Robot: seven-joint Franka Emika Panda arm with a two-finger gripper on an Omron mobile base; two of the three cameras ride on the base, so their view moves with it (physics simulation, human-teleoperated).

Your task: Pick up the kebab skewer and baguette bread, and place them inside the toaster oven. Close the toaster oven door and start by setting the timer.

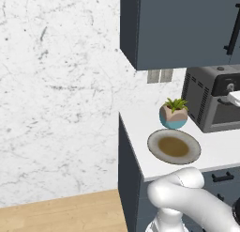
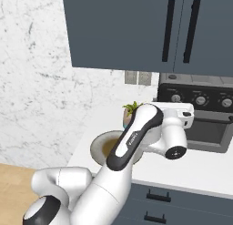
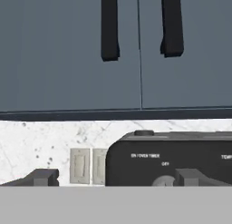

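Observation:
The toaster oven [image 1: 206,102] is a dark grey box at the back right of the white counter, with its door upright against its front [image 2: 207,133]. My gripper [image 3: 117,177] hovers open just in front of the oven's control panel [image 3: 172,157], level with the timer knob [image 3: 164,180]. Both dark fingertips [image 3: 43,177] stand far apart with nothing between them. My white hand [image 2: 175,117] covers the left end of the oven's front. The kebab skewer and the baguette bread are hidden. The grey plate [image 1: 154,144] beside the oven carries nothing.
A small potted plant [image 1: 174,112] stands between the plate and the oven. Dark blue wall cabinets [image 2: 136,28] hang low above the oven. Two wall outlets [image 3: 88,165] sit to its left. The counter ends at open wooden floor on the left.

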